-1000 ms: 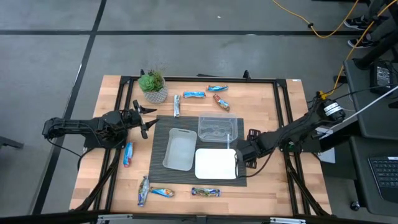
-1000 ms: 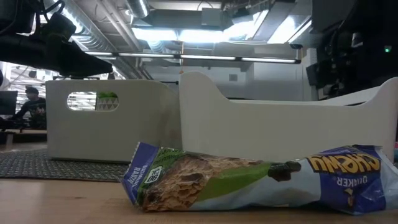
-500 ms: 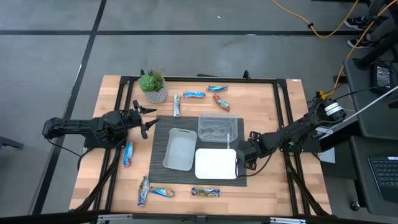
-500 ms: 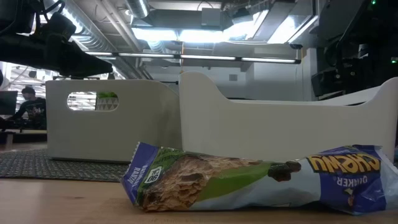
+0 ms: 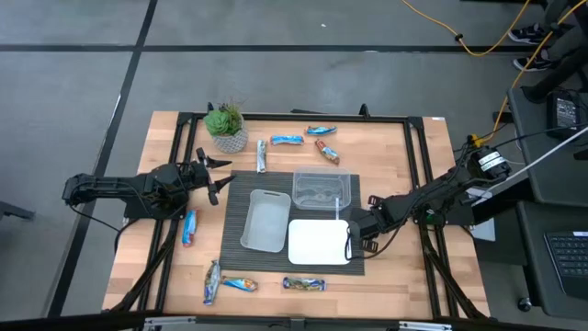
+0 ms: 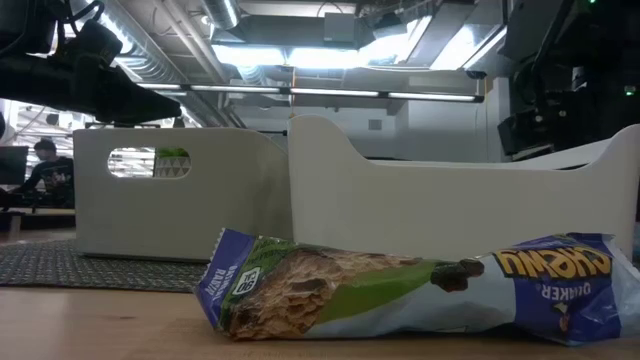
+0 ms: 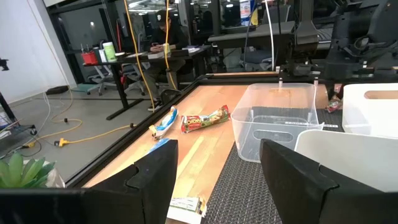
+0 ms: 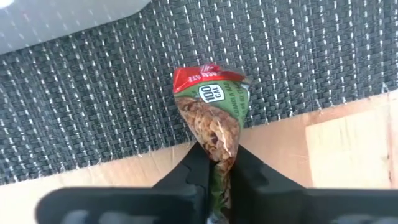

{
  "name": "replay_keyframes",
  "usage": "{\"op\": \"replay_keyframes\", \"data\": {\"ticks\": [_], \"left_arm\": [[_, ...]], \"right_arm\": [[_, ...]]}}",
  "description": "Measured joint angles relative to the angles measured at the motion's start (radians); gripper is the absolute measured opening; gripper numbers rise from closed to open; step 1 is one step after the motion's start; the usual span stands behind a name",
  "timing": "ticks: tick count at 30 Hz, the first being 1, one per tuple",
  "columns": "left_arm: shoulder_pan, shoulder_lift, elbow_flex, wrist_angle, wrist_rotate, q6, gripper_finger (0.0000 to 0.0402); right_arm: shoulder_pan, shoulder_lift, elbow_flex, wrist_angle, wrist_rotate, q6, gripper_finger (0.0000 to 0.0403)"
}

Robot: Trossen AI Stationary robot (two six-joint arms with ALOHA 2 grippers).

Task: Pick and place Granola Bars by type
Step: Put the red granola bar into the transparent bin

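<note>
Several granola bars in foil wrappers lie on the wooden table: three by the far edge, one on the left, and three by the near edge. The low view shows one close up. My right gripper stands at the right side of the white tray and is shut on a bar with a red end. My left gripper waits open at the mat's far left corner, with nothing between its fingers. My right gripper pinches the red-ended granola bar between its two fingers, which lie across its width, back from the red end. The wrapper narrows where the fingers meet it. The red end points in over the mat. Whether the bar is clear of the table cannot be told.
On the dark woven mat stand a grey tray, a clear tray and the white tray. A potted plant stands at the far left. A silver bar lies beside it. A black frame runs around the table.
My right gripper's fingers have drawn together beside the white tray, taking hold of the bar there. The bars in view have stayed where they were.
</note>
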Motion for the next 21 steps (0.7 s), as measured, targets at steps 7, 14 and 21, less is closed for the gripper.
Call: {"op": "replay_keyframes", "data": {"ticks": [7, 14, 21], "left_arm": [[0.000, 0.000, 0.000, 0.000, 0.000, 0.000, 0.0221], [0.000, 0.000, 0.000, 0.000, 0.000, 0.000, 0.0221], [0.000, 0.000, 0.000, 0.000, 0.000, 0.000, 0.0221]], "right_arm": [[0.000, -0.016, 0.000, -0.009, -0.008, 0.053, 0.0041], [0.000, -0.130, 0.000, -0.032, 0.016, 0.084, 0.0023], [0.000, -0.309, 0.003, -0.041, 0.097, 0.111, 0.0033]]}}
